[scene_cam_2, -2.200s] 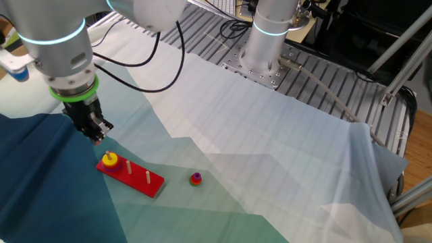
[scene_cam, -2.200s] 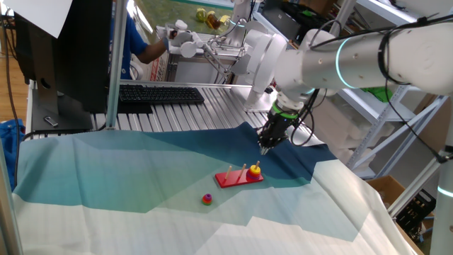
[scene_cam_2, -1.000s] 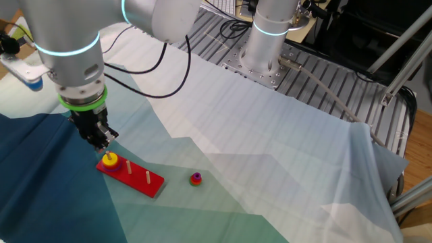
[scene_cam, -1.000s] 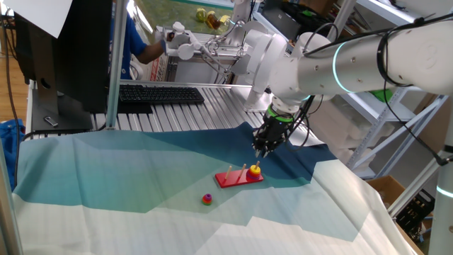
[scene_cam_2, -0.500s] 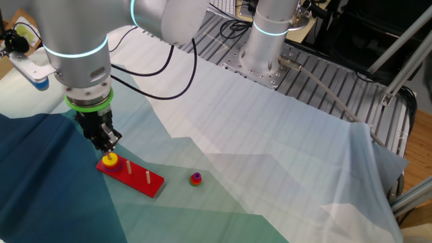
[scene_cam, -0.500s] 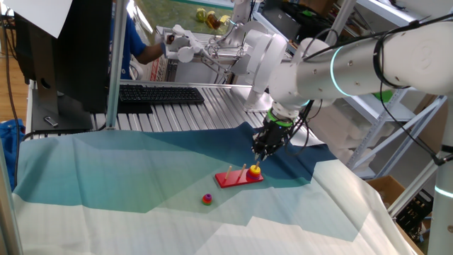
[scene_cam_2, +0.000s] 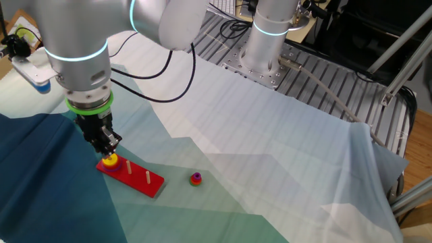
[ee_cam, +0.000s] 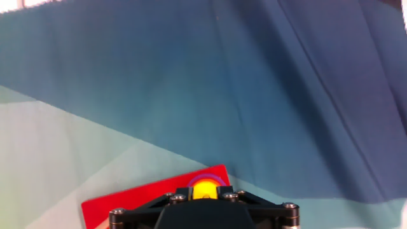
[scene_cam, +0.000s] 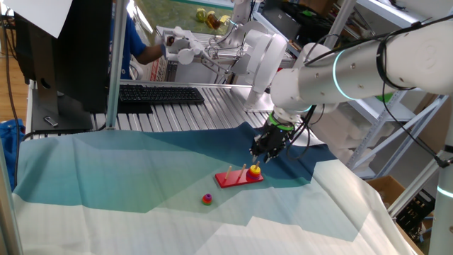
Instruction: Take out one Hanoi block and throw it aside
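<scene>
Keyboard (scene_cam: pixel 161 94): black, on the ribbed metal surface behind the cloth, well apart from the pegs.
Cloth (scene_cam_2: pixel 270 155): blue-to-pale sheet draped over the worktop (scene_cam: pixel 212 113), creased in several places.
Loose stack (scene_cam: pixel 207 199): small red-magenta rounded piece lying alone on the cloth, in front of the base's left end in one fixed view, apart from it; in the other fixed view it shows with an orange top (scene_cam_2: pixel 196 177).
Peg base (scene_cam: pixel 239 177): red flat strip with 3 upright pegs; 2 pegs stand bare.
Hanoi block (scene_cam: pixel 255 170): yellow ring seated on the end peg of the base, right-hand end in one fixed view, left-hand end (scene_cam_2: pixel 110 160) in the other.
End effector (scene_cam: pixel 263 151): hangs directly over the yellow ring, fingertips just above it; I cannot tell whether the fingers are spread or pressed together, nor whether they touch the ring.
Obstruction: the arm's dark wrist covers part of the ring in the other fixed view.
Hand view: black hardware fills the bottom edge; only the top of the yellow ring (ee_cam: pixel 205 189) and a slice of the red base (ee_cam: pixel 140 194) show above it, both cut off below.
</scene>
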Controlling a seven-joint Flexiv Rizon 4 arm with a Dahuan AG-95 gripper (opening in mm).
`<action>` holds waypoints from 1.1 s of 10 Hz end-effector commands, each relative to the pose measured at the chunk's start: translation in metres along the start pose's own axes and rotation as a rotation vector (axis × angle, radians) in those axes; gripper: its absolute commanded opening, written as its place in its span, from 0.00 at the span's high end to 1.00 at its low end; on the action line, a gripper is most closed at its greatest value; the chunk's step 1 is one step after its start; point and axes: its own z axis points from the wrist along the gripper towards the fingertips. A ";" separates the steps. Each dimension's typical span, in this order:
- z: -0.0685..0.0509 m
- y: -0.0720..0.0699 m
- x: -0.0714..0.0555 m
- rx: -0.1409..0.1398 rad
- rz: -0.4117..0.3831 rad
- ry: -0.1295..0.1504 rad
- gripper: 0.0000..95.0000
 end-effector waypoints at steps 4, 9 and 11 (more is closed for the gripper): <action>0.007 -0.001 -0.003 -0.003 -0.009 -0.001 0.60; 0.007 0.000 -0.003 -0.003 0.000 0.004 0.60; 0.007 0.000 -0.003 -0.002 0.014 0.018 0.60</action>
